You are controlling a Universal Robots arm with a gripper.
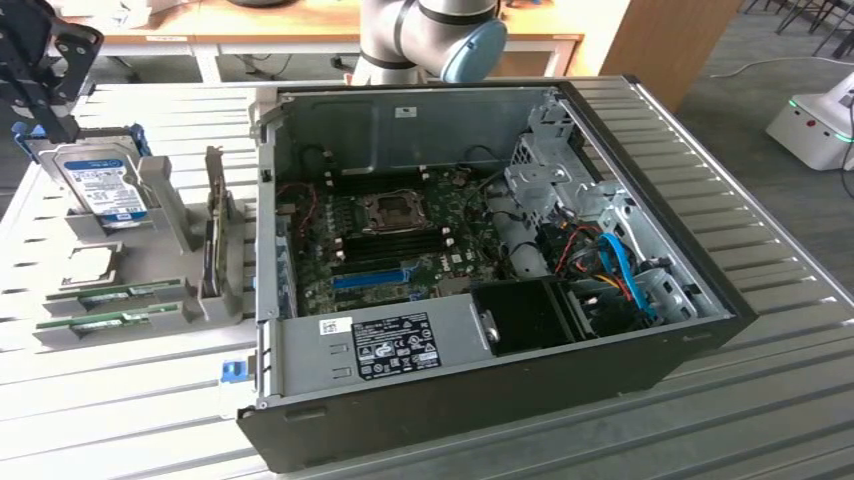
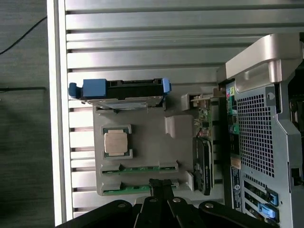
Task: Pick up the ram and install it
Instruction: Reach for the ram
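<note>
**End effector closed and empty, high above the holder where the ram lies**

Both ram sticks sit in the grey holder (image 1: 171, 215) on the slatted worktop (image 1: 747, 190). They lie edge-up in the two long parallel slots along the side of the holder farthest from the hard drive (image 1: 107, 185). The inner ram stick (image 1: 130, 291) (image 2: 142, 168) lies just beside the processor chip (image 1: 86, 262) (image 2: 116, 142). The outer ram stick (image 1: 107, 320) (image 2: 127, 191) runs along the holder's very edge. Neither stick is lifted from its slot.

The end effector (image 1: 51, 118) (image 2: 161, 184) hangs well above the holder, touching nothing. Its fingers are pressed together into a narrow tip with nothing between them. In the wrist view that tip lines up with one end of the outer ram stick, at the end of the holder nearer the graphics card (image 2: 204, 164). The exterior view shows a clear height gap between it and the holder.

The open computer case (image 1: 641, 370) stands just beside the holder, on the side where the graphics card stands, with its motherboard (image 1: 400, 235) exposed.
</note>
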